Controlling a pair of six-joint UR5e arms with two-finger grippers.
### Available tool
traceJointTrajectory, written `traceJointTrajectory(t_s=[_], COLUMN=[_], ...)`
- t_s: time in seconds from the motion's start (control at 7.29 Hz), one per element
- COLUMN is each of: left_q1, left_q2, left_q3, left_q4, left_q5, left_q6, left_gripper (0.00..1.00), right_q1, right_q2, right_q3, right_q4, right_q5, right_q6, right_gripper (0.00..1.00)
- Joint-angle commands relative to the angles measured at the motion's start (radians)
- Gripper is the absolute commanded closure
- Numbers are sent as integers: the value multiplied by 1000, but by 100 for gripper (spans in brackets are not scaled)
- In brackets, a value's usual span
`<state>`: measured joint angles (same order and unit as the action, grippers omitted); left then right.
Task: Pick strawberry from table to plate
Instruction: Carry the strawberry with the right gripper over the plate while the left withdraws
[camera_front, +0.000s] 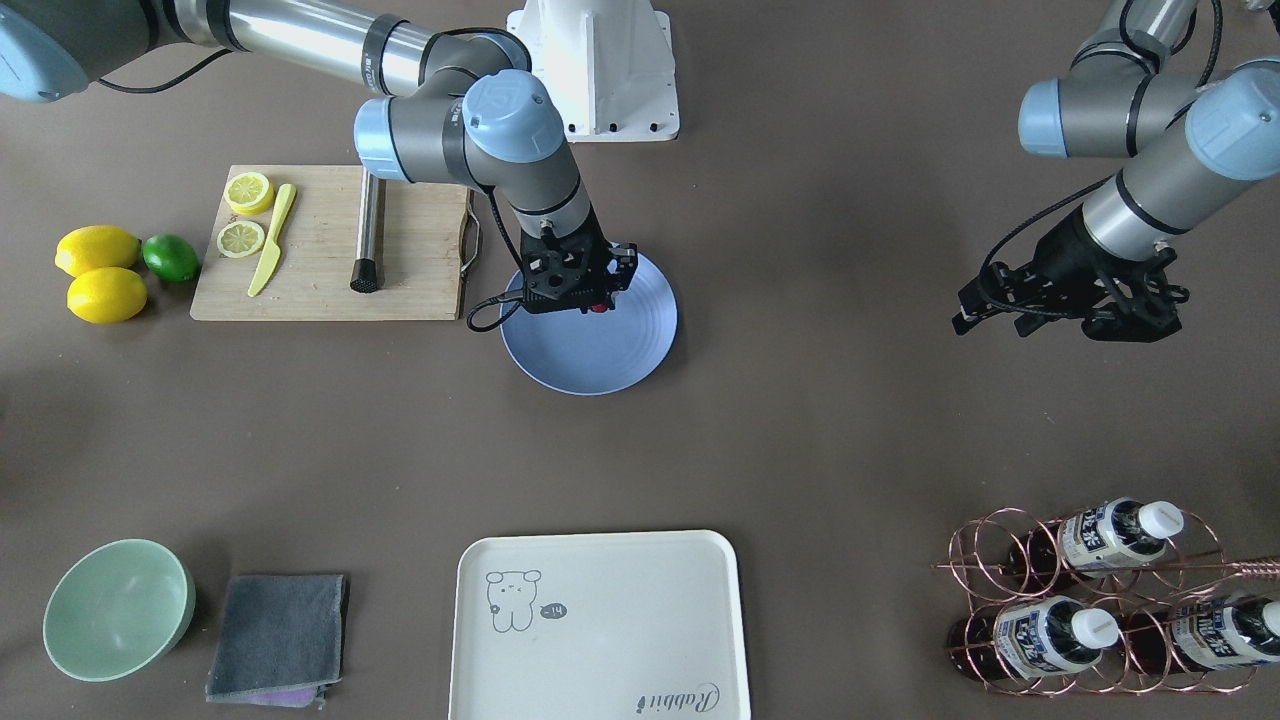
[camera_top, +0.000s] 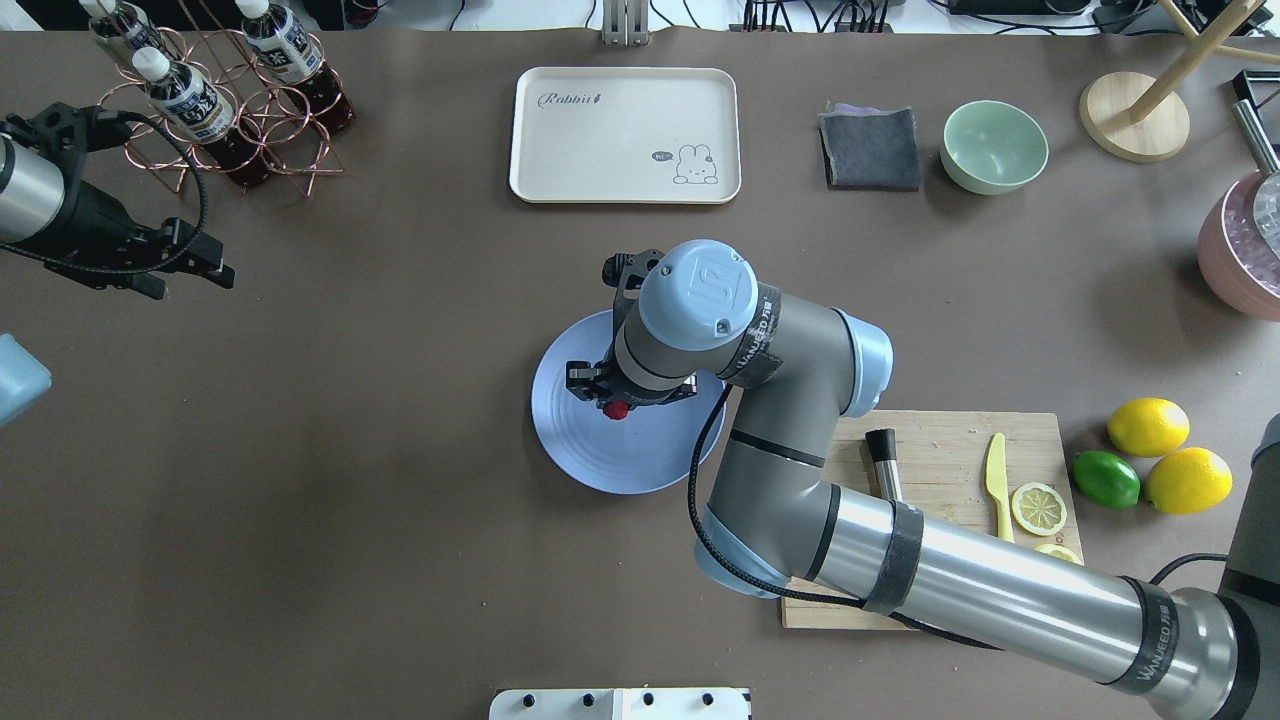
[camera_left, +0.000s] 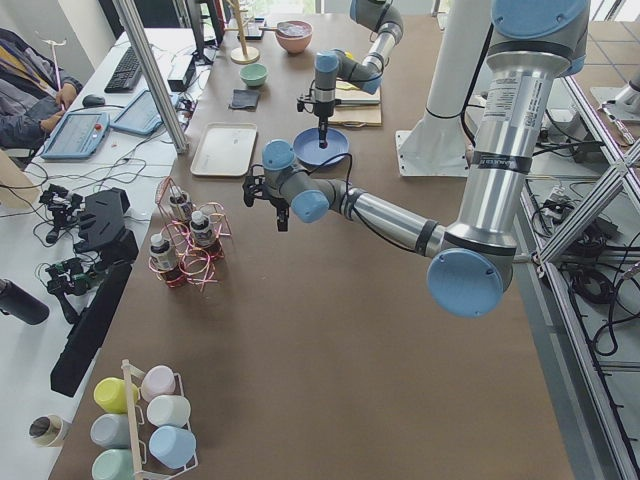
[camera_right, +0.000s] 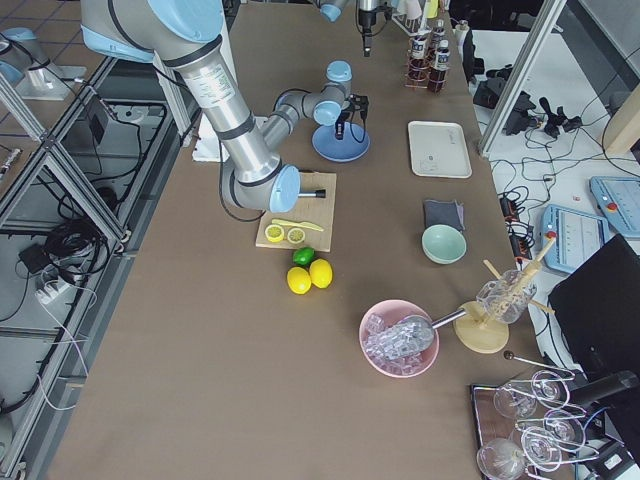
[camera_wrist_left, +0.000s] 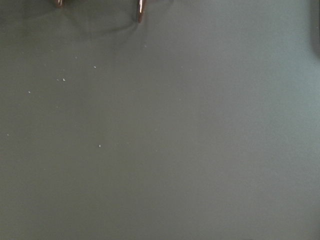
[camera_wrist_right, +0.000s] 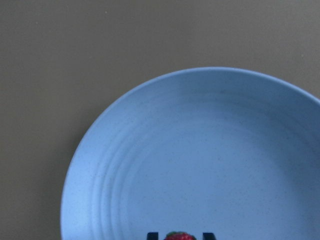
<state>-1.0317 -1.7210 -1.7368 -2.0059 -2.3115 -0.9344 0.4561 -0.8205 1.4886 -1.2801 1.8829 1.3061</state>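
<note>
Hanging over the plate (camera_top: 600, 465) at mid-frame, the right gripper (camera_top: 626, 396) has the strawberry (camera_top: 617, 409) between close-set fingers — gripped or loose, I cannot tell — while the left gripper (camera_top: 185, 280), upper left, gapes.

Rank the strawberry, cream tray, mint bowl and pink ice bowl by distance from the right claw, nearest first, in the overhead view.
1. strawberry: at the right claw, over the plate.
2. cream tray: straight ahead, on the far side.
3. mint bowl: far side, toward the robot's right.
4. pink ice bowl: at the right table edge.
</note>
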Motion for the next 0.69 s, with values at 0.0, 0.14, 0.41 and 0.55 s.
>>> traceJointTrajectory(t_s=[0.0, 0.14, 0.41, 0.55], left_q1=[-37, -39, -39, -39], left_q2=[34, 41, 51, 52], left_q3=[3, -4, -6, -7], left_q4=[-1, -4, -5, -5], left_q5=[-16, -16, -17, -17], left_q6=[40, 40, 40, 39], left_gripper=[9, 9, 7, 6], right_q1=[-17, -8, 10, 12], right_q2=[0, 0, -3, -11], right_q3=[-13, -11, -11, -13], right_q4=[-1, -2, -39, -47], right_q5=[-36, -34, -34, -36], right_q6=[1, -5, -31, -47], right_gripper=[100, 100, 100, 100])
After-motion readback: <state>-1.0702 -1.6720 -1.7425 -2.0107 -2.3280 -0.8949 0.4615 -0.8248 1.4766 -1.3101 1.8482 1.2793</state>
